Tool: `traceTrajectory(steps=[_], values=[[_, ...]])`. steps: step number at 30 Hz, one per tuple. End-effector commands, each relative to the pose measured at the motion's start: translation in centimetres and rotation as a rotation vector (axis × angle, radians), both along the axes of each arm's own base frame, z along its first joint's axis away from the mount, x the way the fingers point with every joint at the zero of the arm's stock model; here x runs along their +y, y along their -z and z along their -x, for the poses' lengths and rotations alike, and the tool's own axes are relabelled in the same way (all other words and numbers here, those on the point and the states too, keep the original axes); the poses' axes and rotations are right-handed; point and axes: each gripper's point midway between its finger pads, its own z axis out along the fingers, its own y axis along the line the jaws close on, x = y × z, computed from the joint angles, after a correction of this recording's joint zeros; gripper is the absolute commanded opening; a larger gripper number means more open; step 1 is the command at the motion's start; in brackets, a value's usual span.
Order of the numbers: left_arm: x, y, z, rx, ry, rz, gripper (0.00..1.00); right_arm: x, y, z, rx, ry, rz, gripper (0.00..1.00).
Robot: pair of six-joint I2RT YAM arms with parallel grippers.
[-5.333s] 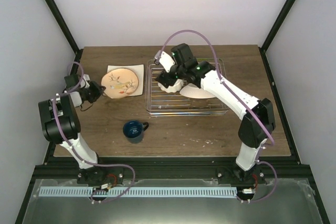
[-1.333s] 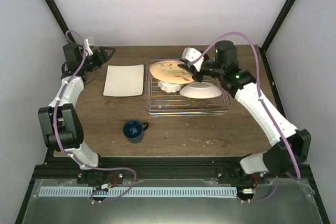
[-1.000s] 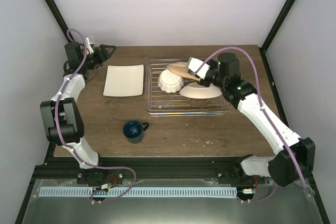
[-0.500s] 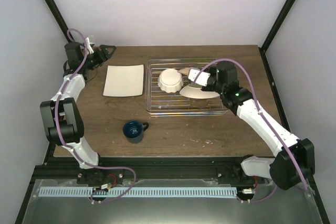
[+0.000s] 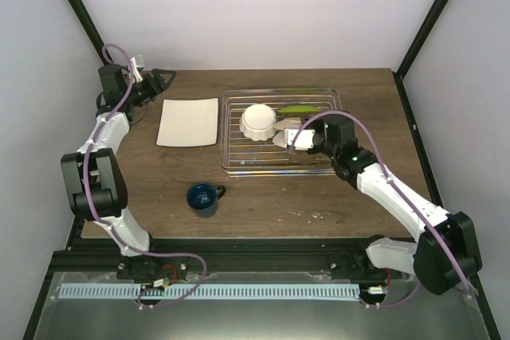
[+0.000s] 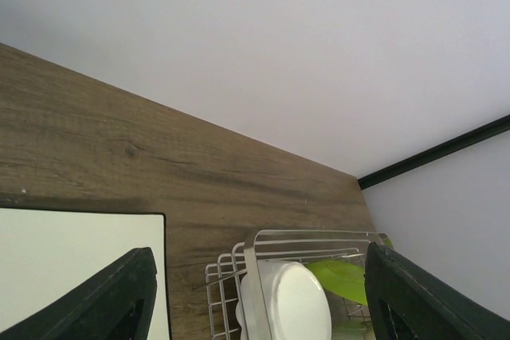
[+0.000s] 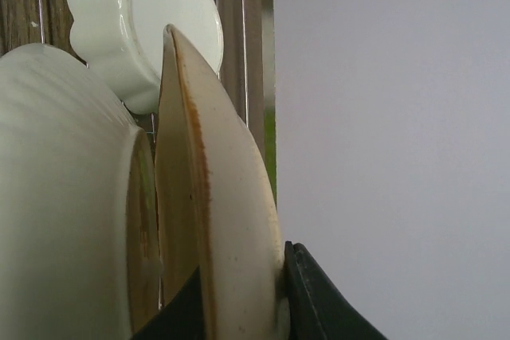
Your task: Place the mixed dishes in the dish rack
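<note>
My right gripper (image 7: 239,296) is shut on the rim of the beige plate (image 7: 203,197), which stands on edge inside the silver dish rack (image 5: 279,94). Just beyond it the white scalloped bowl (image 5: 259,121) lies upside down in the rack. A lime-green plate (image 5: 300,109) stands on edge at the rack's far side. The white square plate (image 5: 189,121) lies flat on the table left of the rack. The dark blue mug (image 5: 204,198) stands nearer the front. Over the table's far left corner my left gripper (image 5: 159,79) hangs open and empty.
A large cream ribbed dish (image 7: 56,197) leans in the rack right beside the beige plate. My right arm (image 5: 382,189) reaches over the rack's near right corner. Black frame posts and white walls close in the wooden table (image 5: 319,205).
The right arm has turned the beige plate on edge and lowered it into the rack, drawing back toward the near side. The lime-green plate now shows behind it. The left arm has risen and opened its gripper.
</note>
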Motion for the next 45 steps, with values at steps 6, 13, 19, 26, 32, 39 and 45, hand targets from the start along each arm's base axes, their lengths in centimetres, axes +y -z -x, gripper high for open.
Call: traceTrajectory(steps=[6,13,19,26,32,39,45], values=[[0.2,-0.8,0.2,-0.038,-0.006,-0.010,0.73,-0.5,-9.4,-1.0,-0.323,0.021,-0.028,0.01],[0.2,-0.8,0.0,-0.040,-0.010,-0.003,0.73,-0.7,-11.8,-1.2,-0.402,0.042,-0.039,0.01],[0.2,-0.9,-0.2,-0.042,-0.008,-0.001,0.73,-1.1,-13.6,-2.0,-0.469,0.076,-0.049,0.01],[0.3,-1.0,-0.4,-0.044,-0.007,-0.002,0.73,-0.8,-12.9,-2.6,-0.452,0.068,-0.041,0.01],[0.2,-0.7,-0.4,-0.039,-0.003,-0.005,0.73,-0.4,-11.2,-2.8,-0.395,0.049,-0.041,0.01],[0.2,-0.4,-0.3,-0.031,-0.002,-0.007,0.73,-0.5,-10.4,-2.3,-0.355,0.046,-0.040,0.01],[0.3,-0.3,-0.4,-0.029,-0.004,-0.001,0.73,-1.4,-12.2,-2.0,-0.393,0.086,-0.045,0.01]])
